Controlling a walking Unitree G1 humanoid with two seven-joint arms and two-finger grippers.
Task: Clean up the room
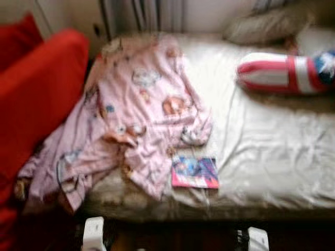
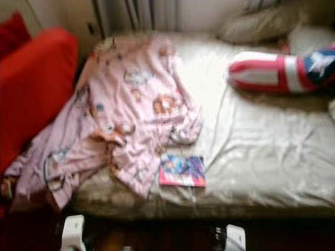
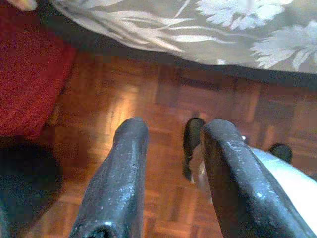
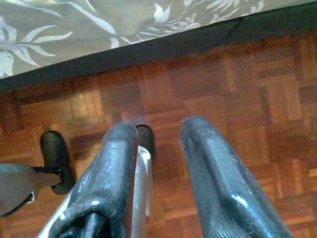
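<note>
Two grippers hang idle below the bed edge, so nothing on the bed is in hand yet. At far left a red cushion point(image 1: 36, 99) stands against the bed's side, likely pushed there out of the way. Next to it a pink printed cloth point(image 1: 133, 117), perhaps pyjamas or a small blanket, lies rumpled across the left part of the bed point(image 1: 272, 151), one end spilling over the edge toward the cushion; it looks dropped rather than laid, and is probably the first thing to tidy. Just beside its lower corner, touching or nearly so, a small bright book point(image 1: 195, 172) lies flat near the front edge of the sheet. Further right the sheet is bare, and at the head end a red, white and blue pillow point(image 1: 285, 72) lies across the bed with a grey pillow point(image 1: 261, 26) behind it.

The left gripper point(image 3: 171, 163) points down at the parquet floor point(image 3: 148, 99), its fingers parted with nothing between them. The right gripper point(image 4: 158, 163) does likewise, also spread and empty, the patterned bedcover's hem above it. Both seem simply parked while the robot faces the bed.
</note>
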